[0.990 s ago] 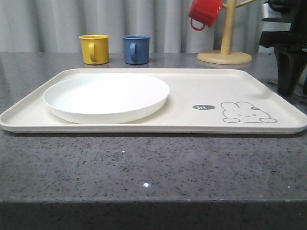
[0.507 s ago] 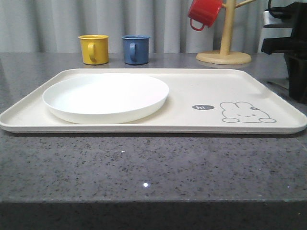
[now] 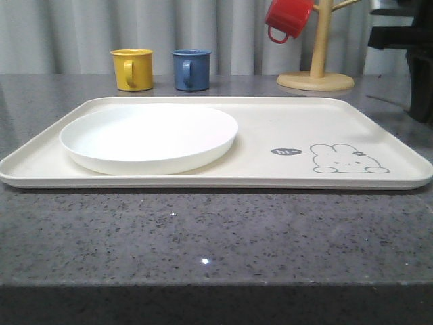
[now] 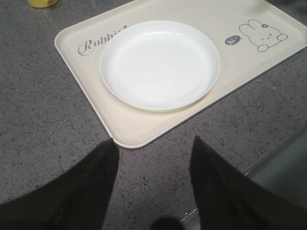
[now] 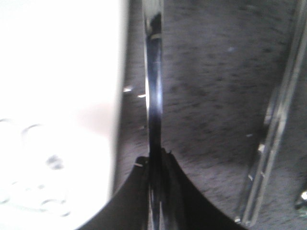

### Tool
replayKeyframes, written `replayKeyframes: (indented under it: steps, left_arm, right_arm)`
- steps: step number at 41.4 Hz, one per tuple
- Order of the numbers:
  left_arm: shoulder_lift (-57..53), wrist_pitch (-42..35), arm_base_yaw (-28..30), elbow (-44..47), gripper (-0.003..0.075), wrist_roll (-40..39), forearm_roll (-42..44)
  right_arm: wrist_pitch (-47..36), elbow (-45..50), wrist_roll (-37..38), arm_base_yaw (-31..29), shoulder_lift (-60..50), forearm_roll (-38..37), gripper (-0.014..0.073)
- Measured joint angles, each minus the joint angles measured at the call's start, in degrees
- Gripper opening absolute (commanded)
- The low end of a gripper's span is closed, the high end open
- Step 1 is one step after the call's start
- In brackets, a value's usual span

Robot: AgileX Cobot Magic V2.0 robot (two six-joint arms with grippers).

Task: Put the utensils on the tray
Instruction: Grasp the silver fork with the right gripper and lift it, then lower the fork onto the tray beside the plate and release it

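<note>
The cream tray [image 3: 291,118] lies across the grey counter with the round white plate [image 3: 149,135] on its left half. The left wrist view shows the same tray [image 4: 144,129] and plate [image 4: 159,64]. My left gripper [image 4: 153,146] is open over bare counter just off the tray's corner, nothing between its fingers. My right gripper [image 5: 156,155] is shut on a slim shiny steel utensil [image 5: 153,72]; only its handle shows, so fork or spoon I cannot tell. It hangs over the counter beside the tray's edge [image 5: 110,96]. The steel chopsticks [image 5: 276,139] lie on the counter nearby.
A yellow mug [image 3: 132,69] and a blue mug [image 3: 192,69] stand behind the tray. A wooden mug tree [image 3: 316,74] carries a red mug [image 3: 289,17] at the back right. My right arm's dark body [image 3: 413,54] is at the far right edge.
My right arm has risen and drawn off to the right, its fingers leaving the front view. Tray, plate and mugs have stayed put.
</note>
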Motion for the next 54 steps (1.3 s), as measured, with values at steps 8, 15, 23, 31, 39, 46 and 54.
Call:
replayKeyframes:
  steps: [8, 15, 23, 31, 39, 46, 54]
  left_arm:
    - [0.0, 0.0, 0.0, 0.0, 0.0356, 0.0, 0.0]
    - [0.0, 0.0, 0.0, 0.0, 0.0356, 0.0, 0.0]
    - [0.0, 0.0, 0.0, 0.0, 0.0356, 0.0, 0.0]
    - [0.0, 0.0, 0.0, 0.0, 0.0356, 0.0, 0.0]
    - [0.0, 0.0, 0.0, 0.0, 0.0356, 0.0, 0.0]
    - [0.0, 0.0, 0.0, 0.0, 0.0356, 0.0, 0.0]
    - [0.0, 0.0, 0.0, 0.0, 0.0356, 0.0, 0.0]
  right_arm:
    - [0.3, -0.8, 1.3, 9.4, -0.9, 1.2, 0.0023]
    - [0.3, -4.6, 8.0, 14.7, 3.0, 2.2, 0.0023]
    - [-1.4, -6.5, 16.5, 15.2, 7.5, 4.4, 0.0023]
    - [-4.7, -6.6, 20.3, 15.2, 9.3, 7.4, 0.0078]
    - [-5.7, -6.6, 21.6, 15.2, 9.7, 7.8, 0.0277]
    - [-7.2, -6.6, 21.4, 15.2, 9.6, 7.7, 0.0287]
    - [-6.1, -6.6, 15.9, 15.2, 4.9, 1.3, 0.0287]
